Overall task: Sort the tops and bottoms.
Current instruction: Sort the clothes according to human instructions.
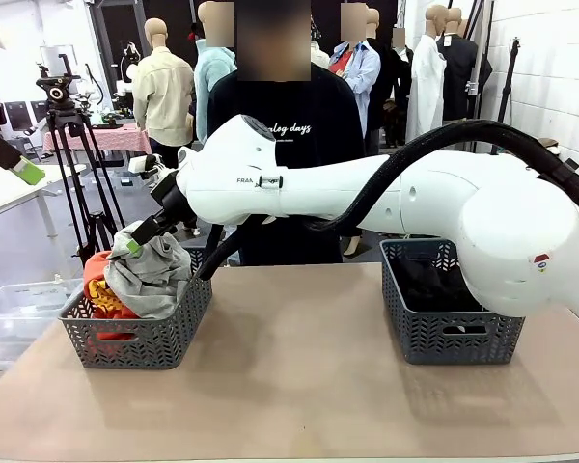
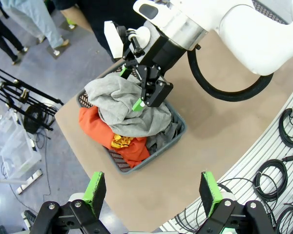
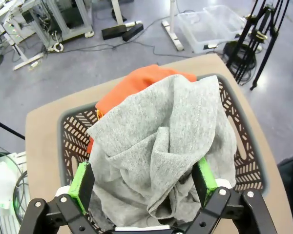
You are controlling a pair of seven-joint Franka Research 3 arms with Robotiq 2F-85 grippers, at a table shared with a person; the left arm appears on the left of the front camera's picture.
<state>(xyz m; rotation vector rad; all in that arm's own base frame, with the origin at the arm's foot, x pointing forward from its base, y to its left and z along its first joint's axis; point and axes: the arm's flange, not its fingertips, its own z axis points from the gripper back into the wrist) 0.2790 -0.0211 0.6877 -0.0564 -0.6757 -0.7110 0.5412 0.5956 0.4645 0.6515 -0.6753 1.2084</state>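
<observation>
My right pincer (image 1: 135, 241) sat at middle left of the front view, over the left basket (image 1: 135, 338); its fingers stood wide, 1 either side of the light grey sweatshirt (image 3: 161, 151), whose folds rose between the pads; whether the pads actually pressed the cloth I could not tell. My left pincer (image 2: 151, 195) hung high above at the bottom of its own view, spread wide, holding nothing. To do this step well, I judged: draw straight up clear of the rim, so no fold snags the basket wall or drags the orange T-shirt (image 2: 95, 124) beneath. Count: 2 baskets; 2 tops plainly seen in the left one, grey over orange; 1 dark heap, the bottoms (image 1: 432, 280), in the right basket (image 1: 449, 338).
</observation>
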